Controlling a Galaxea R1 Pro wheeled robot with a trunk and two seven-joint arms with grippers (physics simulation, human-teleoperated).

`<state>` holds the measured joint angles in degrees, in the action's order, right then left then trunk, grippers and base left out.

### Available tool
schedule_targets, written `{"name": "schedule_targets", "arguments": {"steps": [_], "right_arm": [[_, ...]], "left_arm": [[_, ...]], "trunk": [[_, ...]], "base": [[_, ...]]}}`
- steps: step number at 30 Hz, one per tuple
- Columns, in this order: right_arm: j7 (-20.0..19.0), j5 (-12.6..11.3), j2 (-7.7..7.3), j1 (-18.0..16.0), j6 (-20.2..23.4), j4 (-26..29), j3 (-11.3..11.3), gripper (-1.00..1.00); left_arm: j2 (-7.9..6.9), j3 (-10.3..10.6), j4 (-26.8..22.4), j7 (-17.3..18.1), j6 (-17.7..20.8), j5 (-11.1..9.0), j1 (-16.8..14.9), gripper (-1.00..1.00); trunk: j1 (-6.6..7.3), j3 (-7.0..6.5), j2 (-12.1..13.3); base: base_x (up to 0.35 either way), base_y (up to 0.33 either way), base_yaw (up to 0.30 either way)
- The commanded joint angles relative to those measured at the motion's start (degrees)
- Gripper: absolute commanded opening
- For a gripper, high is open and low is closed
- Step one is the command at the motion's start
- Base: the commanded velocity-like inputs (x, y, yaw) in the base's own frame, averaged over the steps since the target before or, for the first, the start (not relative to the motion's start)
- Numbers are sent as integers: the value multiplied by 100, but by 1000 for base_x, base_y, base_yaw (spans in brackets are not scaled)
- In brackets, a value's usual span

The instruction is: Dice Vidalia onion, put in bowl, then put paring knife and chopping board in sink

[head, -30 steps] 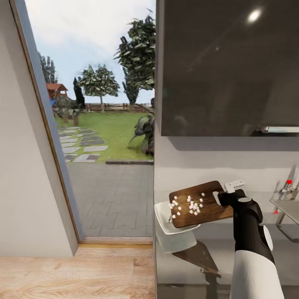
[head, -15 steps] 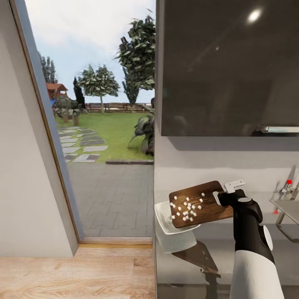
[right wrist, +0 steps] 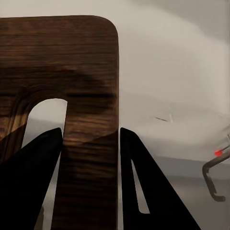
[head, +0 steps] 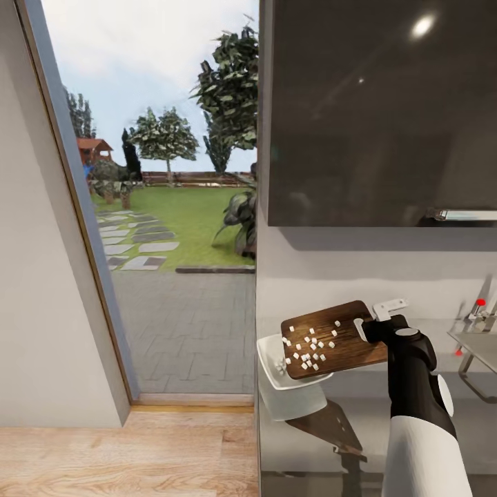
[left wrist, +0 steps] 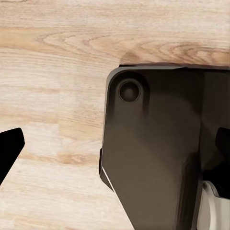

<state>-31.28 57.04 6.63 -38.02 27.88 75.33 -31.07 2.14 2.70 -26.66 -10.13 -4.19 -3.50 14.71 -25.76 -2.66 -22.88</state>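
Lower right-centre of the head view: right gripper (head: 369, 326) has its jaws clamped on the handle-hole end of the chopping board (head: 335, 339), tilted down over the white bowl (head: 276, 378) at the edge of the grey surface (head: 359, 414). Diced onion (head: 309, 346) sits on the wood. The board looks stiff and fairly light, the end grip seems fine, but the cubes are loose and slide easily. Left gripper: can't tell, it points at the wood floor (left wrist: 52, 72)
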Motion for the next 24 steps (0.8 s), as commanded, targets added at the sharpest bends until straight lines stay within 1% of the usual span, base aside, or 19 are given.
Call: {"name": "schedule_targets", "arguments": {"steps": [1,10,24], "right_arm": [[-54,53,5,-4,-2,8,-13,-100],[-54,54,5,-4,-2,8,-13,-100],[-54,53,5,-4,-2,8,-13,-100]], "left_arm": [[-3,29,-6,-33,-11,-37,1,100],[-3,29,-6,-33,-11,-37,4,100],[-3,29,-7,-33,-11,-37,4,100]], "trunk": [[-2,1,-3],[-2,1,-3],[-2,1,-3]], "base": [[0,0,0],[43,31,0],[3,3,0]]}}
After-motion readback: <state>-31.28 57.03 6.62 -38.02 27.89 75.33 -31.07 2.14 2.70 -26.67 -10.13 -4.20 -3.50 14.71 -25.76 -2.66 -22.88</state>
